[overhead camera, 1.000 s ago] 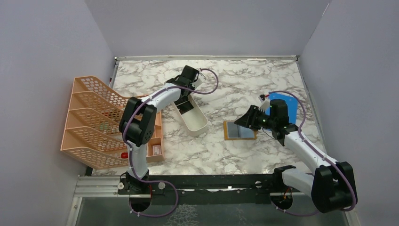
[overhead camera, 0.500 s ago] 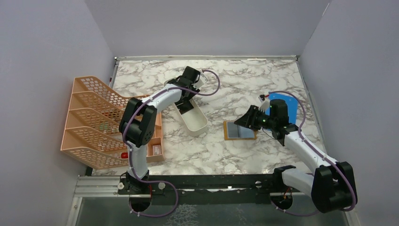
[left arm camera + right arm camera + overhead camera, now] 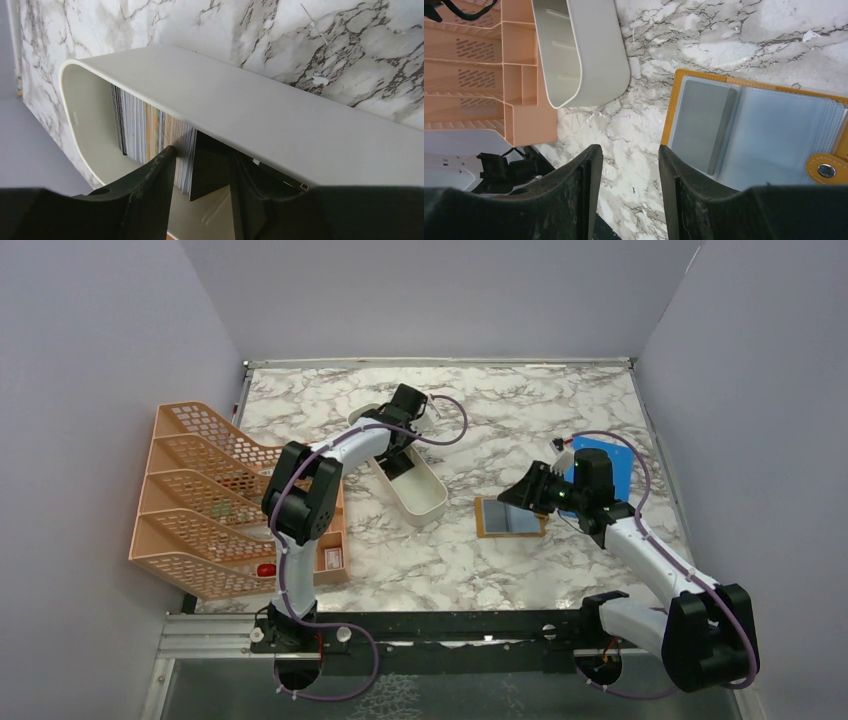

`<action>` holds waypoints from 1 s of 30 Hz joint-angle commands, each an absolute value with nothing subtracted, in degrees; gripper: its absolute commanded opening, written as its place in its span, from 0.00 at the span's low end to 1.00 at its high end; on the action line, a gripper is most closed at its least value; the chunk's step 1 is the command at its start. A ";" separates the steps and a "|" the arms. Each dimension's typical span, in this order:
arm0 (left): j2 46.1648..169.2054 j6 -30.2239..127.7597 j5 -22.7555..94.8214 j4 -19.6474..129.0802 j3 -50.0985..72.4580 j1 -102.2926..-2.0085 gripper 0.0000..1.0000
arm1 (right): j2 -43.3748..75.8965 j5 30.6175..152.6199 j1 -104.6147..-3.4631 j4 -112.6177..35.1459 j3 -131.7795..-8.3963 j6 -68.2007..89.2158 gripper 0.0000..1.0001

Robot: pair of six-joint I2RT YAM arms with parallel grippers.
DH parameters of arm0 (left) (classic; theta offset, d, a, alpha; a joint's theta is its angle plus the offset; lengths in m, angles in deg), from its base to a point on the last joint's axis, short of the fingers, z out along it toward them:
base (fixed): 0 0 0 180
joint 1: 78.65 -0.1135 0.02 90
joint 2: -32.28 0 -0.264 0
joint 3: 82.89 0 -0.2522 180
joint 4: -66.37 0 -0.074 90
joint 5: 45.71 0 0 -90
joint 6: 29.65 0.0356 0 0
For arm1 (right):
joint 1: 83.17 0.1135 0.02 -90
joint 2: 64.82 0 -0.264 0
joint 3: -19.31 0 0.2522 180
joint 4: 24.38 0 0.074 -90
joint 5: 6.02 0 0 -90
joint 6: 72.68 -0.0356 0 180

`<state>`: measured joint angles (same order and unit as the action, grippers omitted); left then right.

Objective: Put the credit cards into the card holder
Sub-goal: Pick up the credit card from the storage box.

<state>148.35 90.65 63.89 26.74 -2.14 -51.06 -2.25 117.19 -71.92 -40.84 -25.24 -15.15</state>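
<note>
Along the left edge of the overhead view, against a plain pale wall (image 3: 100, 360): peach mesh file rack (image 3: 200, 500), standing on a white marble-patterned table (image 3: 520, 400) veined in grey. Closed in by bare walls on three sides, with a black rail (image 3: 450, 625) across the bottom. Just right of the rack, long white tray (image 3: 418, 490), lying on a slant. Inside it, left gripper (image 3: 396, 460), pointing down among upright credit cards (image 3: 150, 132) packed at the rounded end. Shows fingers (image 3: 150, 190) apart with one black card (image 3: 210, 167) between them; cannot tell whether pinched or merely straddled. Right of centre, card holder (image 3: 510, 517), lying open and flat on the marble, grey clear pockets up. Just over its upper edge, right gripper (image 3: 514, 496), partly open and holding nothing. Farther right, near the wall, bright blue sheet (image 3: 612, 462).
</note>
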 commanded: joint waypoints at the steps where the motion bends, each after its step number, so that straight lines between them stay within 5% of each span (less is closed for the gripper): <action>1: 149.31 92.42 65.98 28.51 -3.71 -51.03 0.38 | -2.47 118.13 -71.76 -40.32 -26.70 -14.71 0.51; 17: 146.57 93.28 64.82 29.11 -3.66 -50.95 0.10 | -1.28 119.36 -71.80 -39.00 -26.38 -15.19 0.51; 30: 144.19 93.26 63.84 27.09 -4.57 -50.88 0.00 | -0.30 121.01 -71.82 -37.79 -26.05 -16.07 0.51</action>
